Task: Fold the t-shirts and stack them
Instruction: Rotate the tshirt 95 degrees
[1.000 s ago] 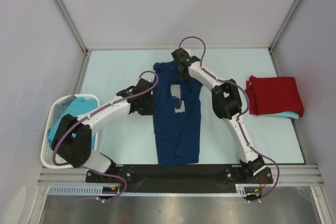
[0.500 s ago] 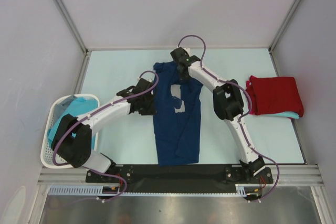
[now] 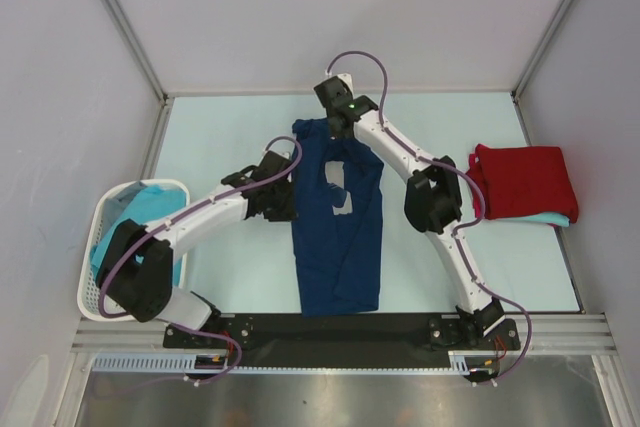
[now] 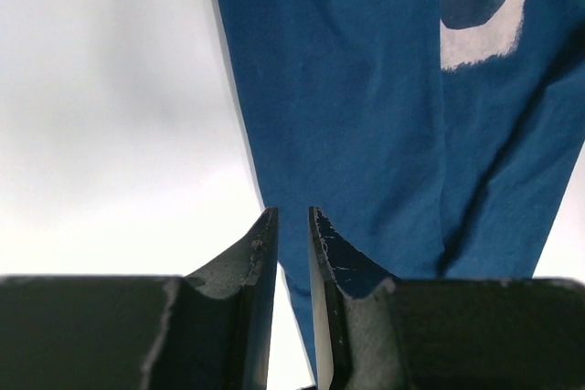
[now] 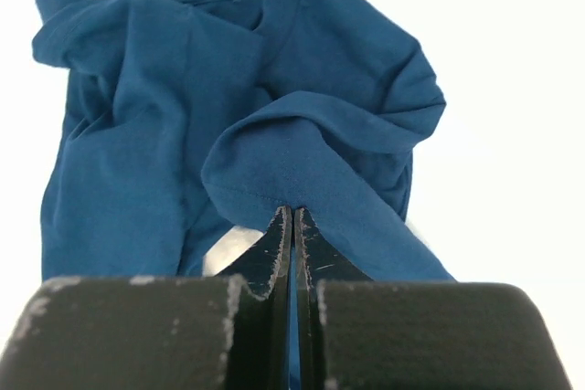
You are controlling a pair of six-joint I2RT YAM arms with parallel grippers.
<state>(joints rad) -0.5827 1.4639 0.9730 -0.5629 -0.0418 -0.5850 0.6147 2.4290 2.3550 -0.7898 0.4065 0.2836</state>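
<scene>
At the centre of the pale worktop [image 3: 220, 147], a navy t-shirt [image 3: 338, 237] lies lengthwise, collar at the far end, its pale print showing. The right hand [image 5: 292, 212], jaws closed, pinches a fold of cloth near the collar. The left hand [image 4: 292, 215], jaws a narrow slit apart, sits at the shirt's left edge. To the right, a folded red t-shirt [image 3: 525, 180] rests on a turquoise t-shirt [image 3: 550, 219]. More turquoise cloth [image 3: 140, 209] fills a white basket [image 3: 95, 292] at left.

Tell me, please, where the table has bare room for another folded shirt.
Free table: far left, between back wall and left arm; near right, between red shirt, right arm and front rail. Crowded: the middle, under the navy shirt and both arms.
</scene>
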